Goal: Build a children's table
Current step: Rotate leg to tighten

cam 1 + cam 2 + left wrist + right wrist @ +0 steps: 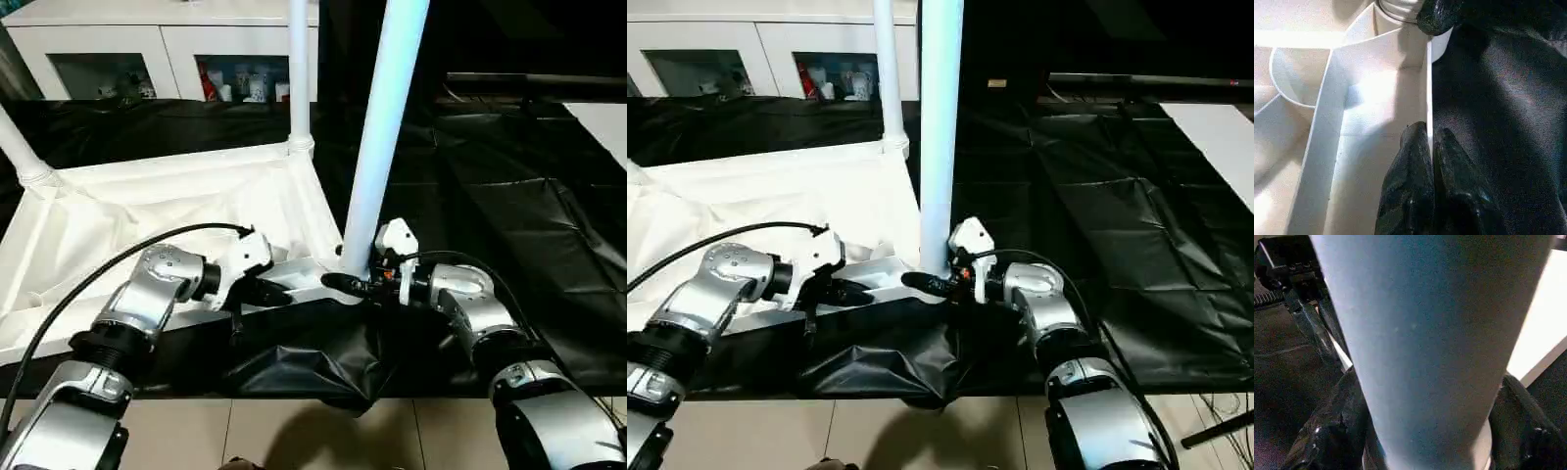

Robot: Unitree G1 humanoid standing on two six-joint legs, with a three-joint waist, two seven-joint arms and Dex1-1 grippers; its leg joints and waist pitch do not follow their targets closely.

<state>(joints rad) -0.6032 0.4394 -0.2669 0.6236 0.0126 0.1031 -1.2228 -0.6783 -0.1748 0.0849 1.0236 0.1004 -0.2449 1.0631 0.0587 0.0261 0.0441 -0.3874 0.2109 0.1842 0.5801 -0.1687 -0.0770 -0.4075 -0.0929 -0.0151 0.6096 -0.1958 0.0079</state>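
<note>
Tabletop (176, 211): white plastic, lying upside down at centre-left of the head views on black sheeting (509, 196), ribbed underside up.

Legs: three white tapered tubes standing in corner sockets. Near leg (377, 147) rises from the near corner at frame centre, leaning slightly. Far leg (299, 69) stands at the far corner, upper centre. Third leg (18, 147) shows at the left edge.

Left pincer (279, 292): clenched on the tabletop's thin near edge wall; in the left wrist view its two black fingers (1410, 186) pinch that wall from either side.

Right pincer (343, 284): fingers spread around the base of the near leg, one finger (1327, 431) on each side in the right wrist view; whether they press the tube cannot be told.

Cabinet (147, 49): white, glass doors, upper left, behind the sheeting.

Floor (323, 431): pale tiles along the bottom edge.
</note>
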